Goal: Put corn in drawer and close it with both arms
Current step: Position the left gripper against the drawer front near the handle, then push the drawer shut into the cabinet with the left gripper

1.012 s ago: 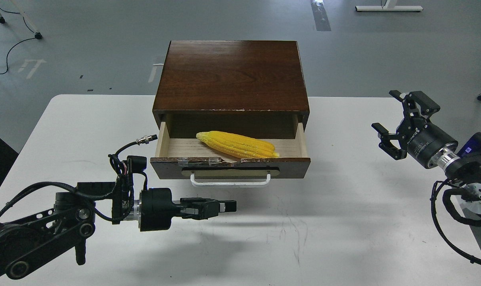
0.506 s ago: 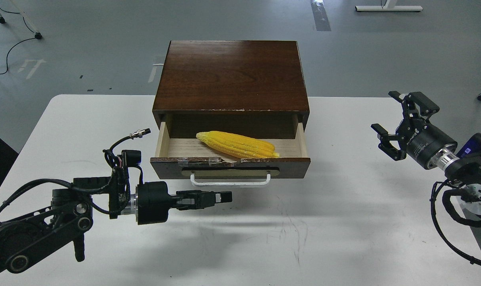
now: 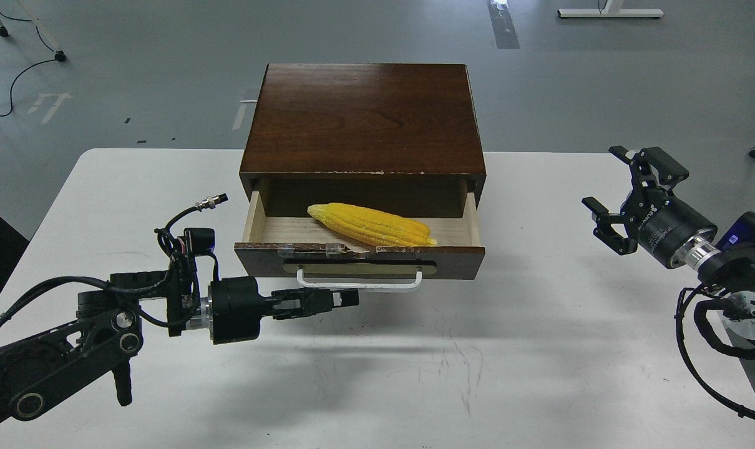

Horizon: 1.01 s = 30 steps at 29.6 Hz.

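The yellow corn (image 3: 371, 224) lies on its side inside the open drawer (image 3: 359, 260) of the dark brown wooden box (image 3: 364, 118). The drawer's chipped front carries a white bar handle (image 3: 360, 282). My left gripper (image 3: 346, 298) is shut and empty, pointing right, its tips against or just in front of the left part of the handle. My right gripper (image 3: 621, 193) is open and empty, hovering above the table well to the right of the drawer.
The box stands at the far middle of a white table (image 3: 477, 362). Grey floor with cables (image 3: 15, 75) and a stand base (image 3: 608, 12) lies beyond the table.
My left gripper has moved back toward the drawer front, reaching the handle. The drawer has slid slightly inward. The right gripper has barely moved.
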Available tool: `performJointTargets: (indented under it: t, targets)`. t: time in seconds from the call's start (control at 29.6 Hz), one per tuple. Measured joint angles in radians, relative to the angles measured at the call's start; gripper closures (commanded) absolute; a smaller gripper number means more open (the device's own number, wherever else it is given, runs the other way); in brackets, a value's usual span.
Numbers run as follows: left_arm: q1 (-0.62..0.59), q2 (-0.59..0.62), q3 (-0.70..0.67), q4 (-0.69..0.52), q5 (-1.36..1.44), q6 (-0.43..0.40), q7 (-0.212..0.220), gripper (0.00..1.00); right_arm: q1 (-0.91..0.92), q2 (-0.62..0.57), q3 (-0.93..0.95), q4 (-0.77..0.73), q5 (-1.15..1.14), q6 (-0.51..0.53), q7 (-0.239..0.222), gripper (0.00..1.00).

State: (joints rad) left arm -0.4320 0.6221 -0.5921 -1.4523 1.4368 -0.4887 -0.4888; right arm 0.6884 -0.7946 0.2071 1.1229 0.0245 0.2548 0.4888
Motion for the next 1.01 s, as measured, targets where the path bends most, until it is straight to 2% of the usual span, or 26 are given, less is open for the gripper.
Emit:
performJointTargets:
  t: [1.01]
  targets:
    - [-0.012, -0.021, -0.037, 0.063, -0.023, 0.0, 0.0, 1.0, -0.013, 0.002, 0.0, 0.005, 0.0, 0.0, 0.0, 0.03]
